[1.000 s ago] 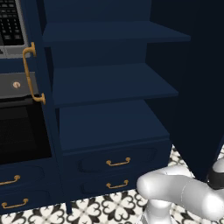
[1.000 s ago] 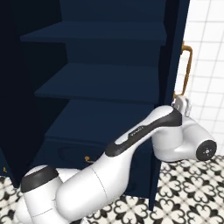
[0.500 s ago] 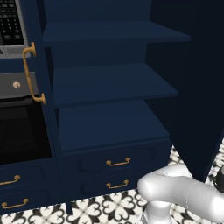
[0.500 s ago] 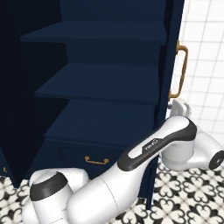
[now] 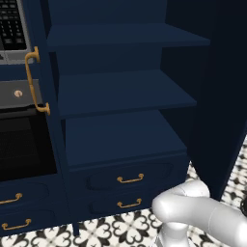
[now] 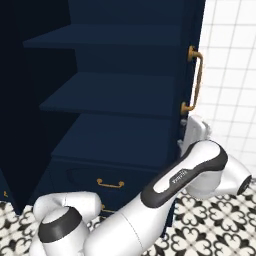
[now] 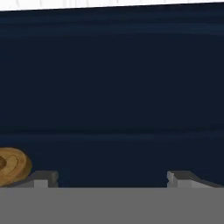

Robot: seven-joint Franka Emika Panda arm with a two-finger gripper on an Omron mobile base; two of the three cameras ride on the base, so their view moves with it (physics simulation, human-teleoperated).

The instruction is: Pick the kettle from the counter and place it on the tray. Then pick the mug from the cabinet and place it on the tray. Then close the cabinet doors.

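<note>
I see the cabinet [image 5: 120, 140] all navy blue, its 2 drawers with brass handles [image 5: 130, 179]. The floor [image 6: 210, 225] is black-and-white patterned tile, the wall [image 6: 232, 75] white tile.

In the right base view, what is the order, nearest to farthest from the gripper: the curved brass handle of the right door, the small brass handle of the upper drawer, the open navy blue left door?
From the open gripper, at the right door's outer face:
1. Curved brass handle of the right door, just above.
2. Small brass handle of the upper drawer, lower left.
3. Open navy blue left door, far left.
</note>
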